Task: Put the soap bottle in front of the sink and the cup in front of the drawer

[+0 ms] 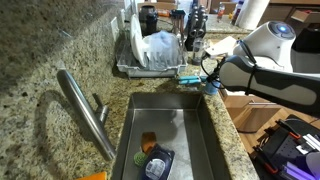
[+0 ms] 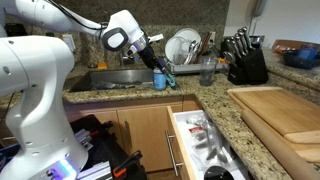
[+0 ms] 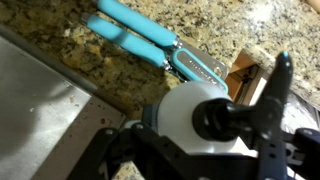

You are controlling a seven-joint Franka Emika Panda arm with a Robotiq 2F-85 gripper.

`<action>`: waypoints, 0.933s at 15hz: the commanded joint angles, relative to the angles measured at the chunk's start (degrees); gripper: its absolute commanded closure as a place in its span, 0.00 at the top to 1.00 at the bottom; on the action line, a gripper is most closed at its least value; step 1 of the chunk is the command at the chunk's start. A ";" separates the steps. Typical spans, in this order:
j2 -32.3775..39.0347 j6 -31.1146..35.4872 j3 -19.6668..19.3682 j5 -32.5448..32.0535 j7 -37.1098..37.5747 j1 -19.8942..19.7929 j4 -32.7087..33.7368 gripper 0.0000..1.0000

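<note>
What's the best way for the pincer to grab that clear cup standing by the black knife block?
Probably by its side wall, about mid-height, approached from the front edge of the granite counter. The clear cup stands upright, so its round wall offers two opposite faces to squeeze. The black knife block on one side and the dish rack on the other crowd those approaches.

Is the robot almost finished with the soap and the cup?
Maybe halfway. The soap bottle stands on the counter at the sink edge, with the pincer around its top; grip unclear. The cup sits beside the knife block, not by the open drawer yet.
</note>
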 commanded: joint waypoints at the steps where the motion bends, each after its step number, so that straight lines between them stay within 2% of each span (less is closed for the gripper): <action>1: -0.05 0.04 -0.05 0.38 0.02 -0.05 0.57 0.86; 3: -0.32 0.05 -0.21 0.90 0.02 -0.07 1.45 0.99; 9: -0.44 0.05 -0.26 0.95 0.02 -0.16 1.67 1.00; 10: -5.44 4.42 -0.79 1.16 -1.52 1.02 1.00 1.00; 14: -9.54 10.34 -7.33 4.11 -3.62 9.34 -2.19 1.00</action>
